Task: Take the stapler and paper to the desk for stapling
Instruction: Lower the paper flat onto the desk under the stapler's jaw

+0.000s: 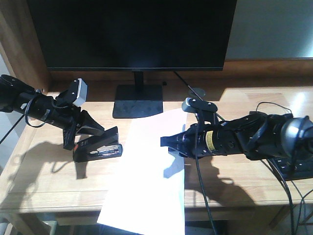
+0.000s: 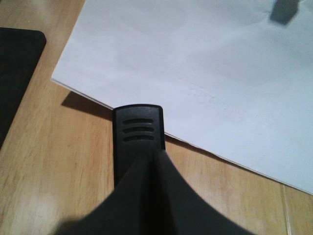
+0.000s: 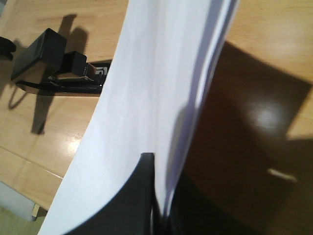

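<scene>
The black stapler (image 1: 98, 148) lies on the light-wood desk (image 1: 49, 186), its front end against the left edge of the paper (image 1: 146, 186). My left gripper (image 1: 98, 131) is shut, and its tips sit over the stapler's top. In the left wrist view the gripper (image 2: 157, 155) has its fingers pressed together above the stapler's grooved end (image 2: 138, 128). The paper's corner (image 2: 195, 63) is just beyond. My right gripper (image 1: 168, 142) is shut on the sheet's right edge. The right wrist view shows the gripper (image 3: 161, 188) pinching the curled paper (image 3: 142, 98), with the stapler (image 3: 63, 73) behind.
A black monitor (image 1: 132, 34) on a flat stand base (image 1: 138, 100) fills the back of the desk. The base's corner (image 2: 14, 63) also shows in the left wrist view. Cables and a black keyboard (image 1: 293, 169) lie at the right. The paper overhangs the desk's front edge.
</scene>
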`<state>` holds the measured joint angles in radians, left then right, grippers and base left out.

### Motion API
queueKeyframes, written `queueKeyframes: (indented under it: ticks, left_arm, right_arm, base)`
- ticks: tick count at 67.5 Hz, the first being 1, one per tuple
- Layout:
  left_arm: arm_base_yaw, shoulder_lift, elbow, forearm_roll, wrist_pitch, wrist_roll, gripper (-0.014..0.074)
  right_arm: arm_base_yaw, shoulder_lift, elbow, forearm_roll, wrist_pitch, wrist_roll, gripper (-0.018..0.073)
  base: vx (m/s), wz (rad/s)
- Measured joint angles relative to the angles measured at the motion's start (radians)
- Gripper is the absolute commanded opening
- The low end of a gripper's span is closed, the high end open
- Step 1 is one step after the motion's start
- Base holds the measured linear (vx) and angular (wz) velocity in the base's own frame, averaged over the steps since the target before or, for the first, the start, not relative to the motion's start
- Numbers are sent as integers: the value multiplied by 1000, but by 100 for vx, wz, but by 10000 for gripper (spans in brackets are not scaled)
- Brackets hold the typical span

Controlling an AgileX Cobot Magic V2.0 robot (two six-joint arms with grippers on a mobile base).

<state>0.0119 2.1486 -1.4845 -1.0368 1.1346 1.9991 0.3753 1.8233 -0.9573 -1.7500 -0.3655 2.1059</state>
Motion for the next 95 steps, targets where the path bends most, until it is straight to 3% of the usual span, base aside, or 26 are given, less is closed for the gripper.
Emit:
queueKeyframes:
  ticks: [59,95]
  left_arm:
    - [0,0,0,0,0,0,-8]
    - [0,0,0,0,0,0,-8]
  right_arm:
    - [0,86,-93,5,-41,0,-5]
    - [28,193,-256,9,-42,-1,-2]
  base:
    - [0,0]
    - [0,0]
